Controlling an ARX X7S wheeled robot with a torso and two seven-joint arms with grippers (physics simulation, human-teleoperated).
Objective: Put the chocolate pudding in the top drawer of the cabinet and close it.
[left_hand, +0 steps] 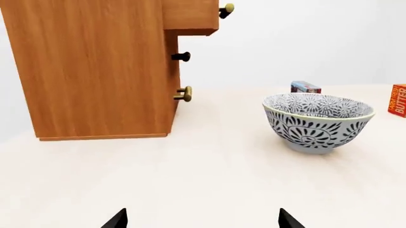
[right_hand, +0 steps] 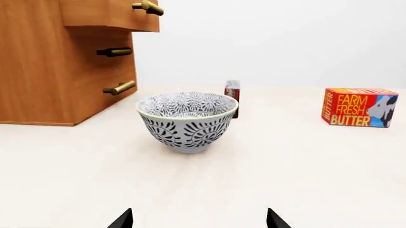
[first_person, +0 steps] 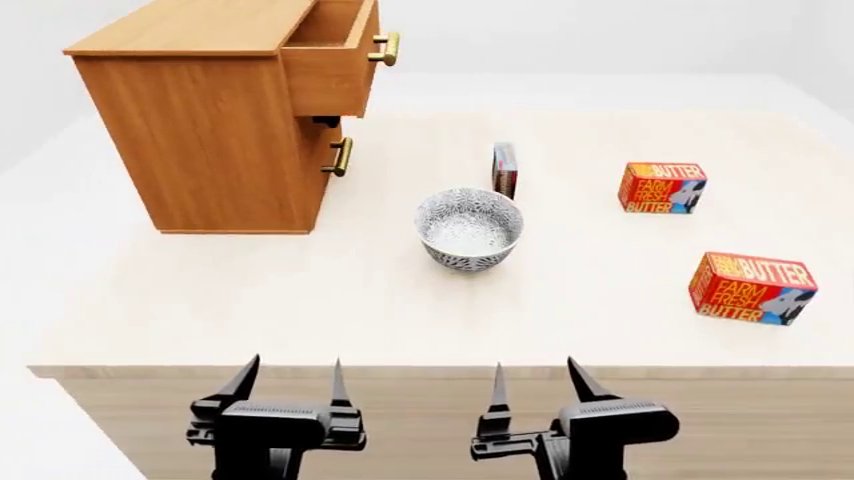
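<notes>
Both claws hover off the near edge of the table, fingers spread apart and holding nothing: the left gripper (first_person: 288, 385) at near left, the right gripper (first_person: 537, 385) just to its right. In the wrist views only their dark fingertips show, with bare tabletop between them.

Past them, the chocolate pudding (first_person: 505, 170) stands on edge just beyond the patterned bowl (first_person: 467, 228), near the table's (first_person: 200, 300) middle. It is a slim flat box, and its long axis runs from near to far, so a narrow end faces the robot while the broad faces look left and right. The broad face is dark brown-red; the thin edge shows blue and red print, seen also in the right wrist view (right_hand: 232, 97) and, peeking over the bowl's rim, in the left wrist view (left_hand: 305, 87).

At far left stands the cabinet (first_person: 214, 140), light-brown wood. Its top drawer (first_person: 334, 60) is pulled out toward the right, brass bar handle at its front, and the open inside looks bare as far as it shows.

Two red-orange butter boxes lie to the right, one farther (first_person: 661, 188), one nearer (first_person: 751, 288), well apart from the pudding.
</notes>
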